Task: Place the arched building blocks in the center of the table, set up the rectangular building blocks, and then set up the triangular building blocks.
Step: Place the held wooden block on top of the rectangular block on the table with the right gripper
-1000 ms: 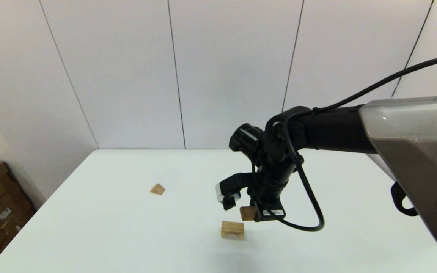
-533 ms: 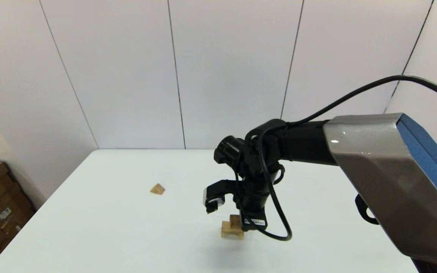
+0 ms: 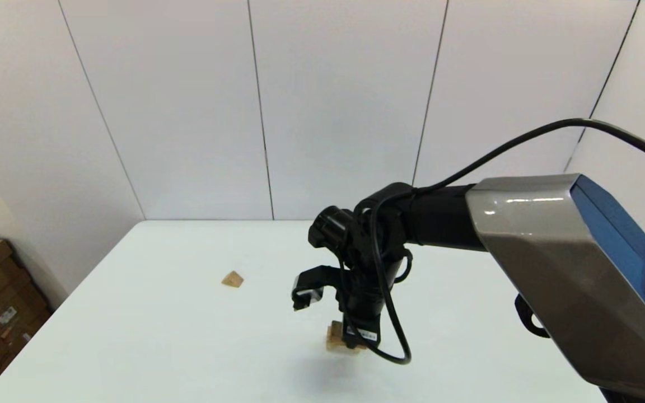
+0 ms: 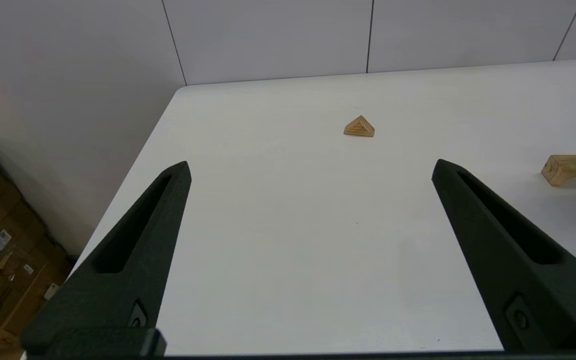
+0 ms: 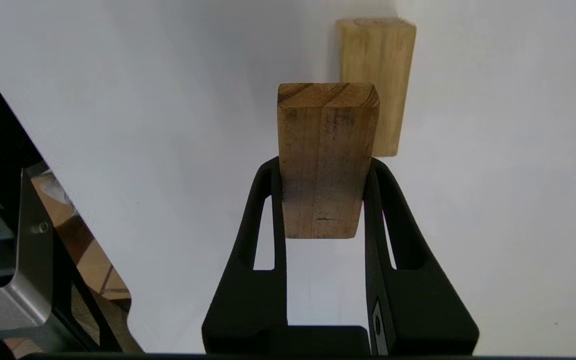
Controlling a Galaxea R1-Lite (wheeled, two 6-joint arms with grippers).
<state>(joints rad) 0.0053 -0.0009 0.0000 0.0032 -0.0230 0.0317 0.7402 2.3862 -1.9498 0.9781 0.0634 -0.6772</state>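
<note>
White table; slab now lower

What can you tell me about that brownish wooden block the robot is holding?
The darker tan-brown rectangular wooden slab is solid, with no cut-out, visible grain and slightly scuffed faces. The right gripper is shut on it, its two black fingers pressing its sides, with one end sticking out beyond the fingertips. It hangs just above the paler arched wooden block near the middle of the white table; whether they touch cannot be told.
</note>
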